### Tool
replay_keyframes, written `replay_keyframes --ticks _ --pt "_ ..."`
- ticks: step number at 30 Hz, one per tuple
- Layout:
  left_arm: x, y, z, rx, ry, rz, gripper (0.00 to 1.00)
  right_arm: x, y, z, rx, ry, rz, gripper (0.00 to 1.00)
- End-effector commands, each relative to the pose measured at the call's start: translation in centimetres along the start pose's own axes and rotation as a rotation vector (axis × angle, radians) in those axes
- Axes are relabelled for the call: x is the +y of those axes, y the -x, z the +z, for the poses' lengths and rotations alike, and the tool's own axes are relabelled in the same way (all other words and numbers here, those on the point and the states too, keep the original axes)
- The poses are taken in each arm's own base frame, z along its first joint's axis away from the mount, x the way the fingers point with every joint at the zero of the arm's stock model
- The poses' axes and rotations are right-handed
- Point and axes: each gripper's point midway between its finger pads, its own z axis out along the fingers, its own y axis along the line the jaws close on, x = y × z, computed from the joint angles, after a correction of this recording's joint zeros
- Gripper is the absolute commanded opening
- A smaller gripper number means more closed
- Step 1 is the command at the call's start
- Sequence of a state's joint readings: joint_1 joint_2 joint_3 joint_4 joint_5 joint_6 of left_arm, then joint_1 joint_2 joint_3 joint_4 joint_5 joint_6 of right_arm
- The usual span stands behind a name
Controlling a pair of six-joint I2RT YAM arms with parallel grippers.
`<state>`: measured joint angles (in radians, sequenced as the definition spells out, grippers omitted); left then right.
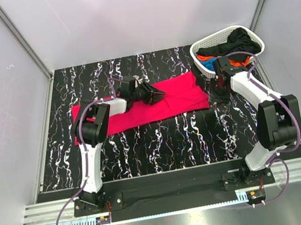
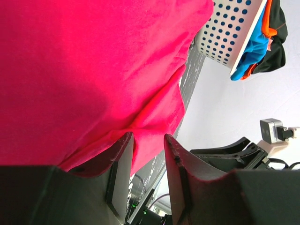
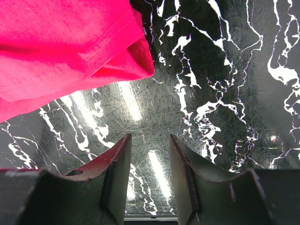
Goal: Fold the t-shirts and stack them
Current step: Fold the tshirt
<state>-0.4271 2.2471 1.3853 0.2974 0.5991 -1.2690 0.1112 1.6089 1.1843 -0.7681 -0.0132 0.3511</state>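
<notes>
The work surface is a black table (image 1: 162,145) veined with white, standing inside an enclosure of pale walls (image 1: 138,9); glare from overhead lights is showing on it in the right wrist view only. The top view alone is showing the full layout. The pinkish-red t-shirt (image 1: 149,105) is lying flat across the table's middle, running from 9 o'clock toward 3 o'clock, its right end tilting toward 2 o'clock. The white basket (image 1: 213,36) is sitting at the 2 o'clock corner and is holding the black t-shirt (image 1: 237,42), blue t-shirt (image 1: 208,67) and orange t-shirt (image 1: 238,62). The left gripper (image 1: 156,93) is hovering over the red shirt's middle. Its wrist view is showing parted jaws, with creased cloth at the fingertips (image 2: 125,145) and a gap visible between them. The right gripper (image 1: 219,95) is sitting just off the shirt's 3 o'clock end. Its jaws are standing released over bare table, and the shirt's folded hem corner is lying at 11 o'clock ahead of them.
</notes>
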Motion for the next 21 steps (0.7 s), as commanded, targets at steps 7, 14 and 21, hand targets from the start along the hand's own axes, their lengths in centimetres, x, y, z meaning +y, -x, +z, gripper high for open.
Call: replay_keyframes --ticks 7,14,21 --pt "-2.2 0.7 -1.7 -0.027 0.011 0.133 0.38 0.5 0.7 -1.4 -0.038 0.031 -0.003 0.45" --pt "-4.0 0.5 -2.9 -0.039 -0.001 0.201 0.28 0.4 0.3 -1.0 -0.021 0.027 0.009 0.45" --pt "-5.7 0.2 -1.8 -0.022 -0.024 0.21 0.19 0.4 0.3 -1.2 -0.03 0.028 0.02 0.45"
